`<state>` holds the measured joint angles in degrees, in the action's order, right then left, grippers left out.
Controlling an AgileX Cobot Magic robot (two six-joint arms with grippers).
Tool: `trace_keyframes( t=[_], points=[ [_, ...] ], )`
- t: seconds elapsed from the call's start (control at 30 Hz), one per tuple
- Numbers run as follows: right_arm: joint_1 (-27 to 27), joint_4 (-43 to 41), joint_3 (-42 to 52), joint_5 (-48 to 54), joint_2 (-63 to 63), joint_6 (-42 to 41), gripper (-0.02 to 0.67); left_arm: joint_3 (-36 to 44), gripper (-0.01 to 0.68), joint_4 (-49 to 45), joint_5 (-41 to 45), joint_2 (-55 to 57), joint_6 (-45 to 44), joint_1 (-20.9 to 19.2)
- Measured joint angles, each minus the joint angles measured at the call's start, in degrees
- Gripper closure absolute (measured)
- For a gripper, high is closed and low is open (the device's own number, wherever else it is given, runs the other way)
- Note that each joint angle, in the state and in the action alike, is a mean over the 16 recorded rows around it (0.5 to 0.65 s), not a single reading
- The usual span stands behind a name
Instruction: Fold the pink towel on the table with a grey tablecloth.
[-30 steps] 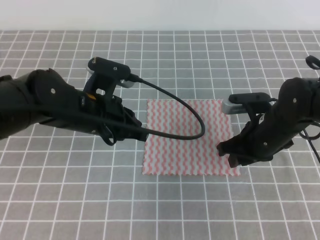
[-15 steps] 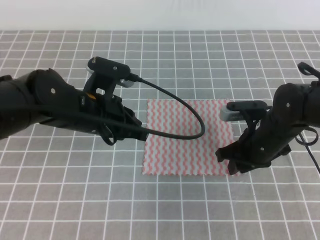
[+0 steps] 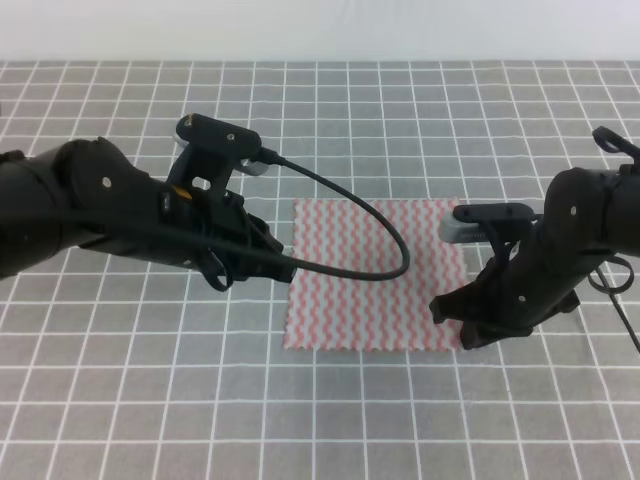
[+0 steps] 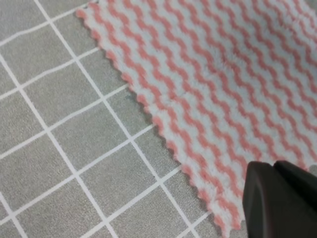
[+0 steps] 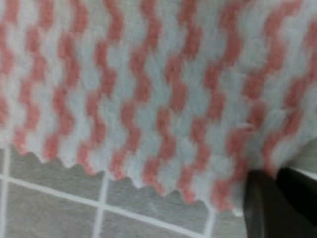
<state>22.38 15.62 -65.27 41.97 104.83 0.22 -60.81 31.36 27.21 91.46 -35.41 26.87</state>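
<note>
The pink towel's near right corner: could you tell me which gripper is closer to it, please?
Right. The right gripper is down on that corner of the pink towel, while the left gripper sits at the towel's opposite, left edge.

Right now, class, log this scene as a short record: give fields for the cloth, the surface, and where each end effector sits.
cloth: pink towel, spread flat, not yet folded
surface: table with a grey tablecloth, white grid
left end effector: at the towel's left edge, low over the cloth
right end effector: at the towel's near right corner
grip state: cannot tell for either; the fingertips are only partly visible in the wrist views
</note>
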Motion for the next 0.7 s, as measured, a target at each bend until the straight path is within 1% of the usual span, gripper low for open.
trace_keyframes(
  t=[0.17, 0.27, 0.37, 0.47, 0.7],
  points=[
    [0.00, 0.47, -0.88, 0.23, -0.85, -0.13, 0.659, 0.00, 0.675, -2.77, 0.72, 0.00, -0.98, 0.00],
    [0.00, 0.68, -1.85, 0.69, -1.38, -0.28, 0.663, 0.01, 0.671, -4.94, 1.59, -0.06, -1.77, -0.01],
    [0.02, 0.66, -3.02, 1.16, -1.67, -0.41, 0.663, 0.02, 0.647, -7.06, 3.03, -0.26, -3.51, 0.12],
    [0.03, 0.54, -4.27, 1.69, -1.84, -0.68, 0.664, 0.03, 0.596, -8.82, 4.62, -0.38, -5.78, 0.73],
    [0.05, 0.47, -6.53, 2.36, -1.77, -1.42, 0.665, 0.06, 0.433, -11.95, 6.54, 0.12, -11.42, 4.27]
  ],
)
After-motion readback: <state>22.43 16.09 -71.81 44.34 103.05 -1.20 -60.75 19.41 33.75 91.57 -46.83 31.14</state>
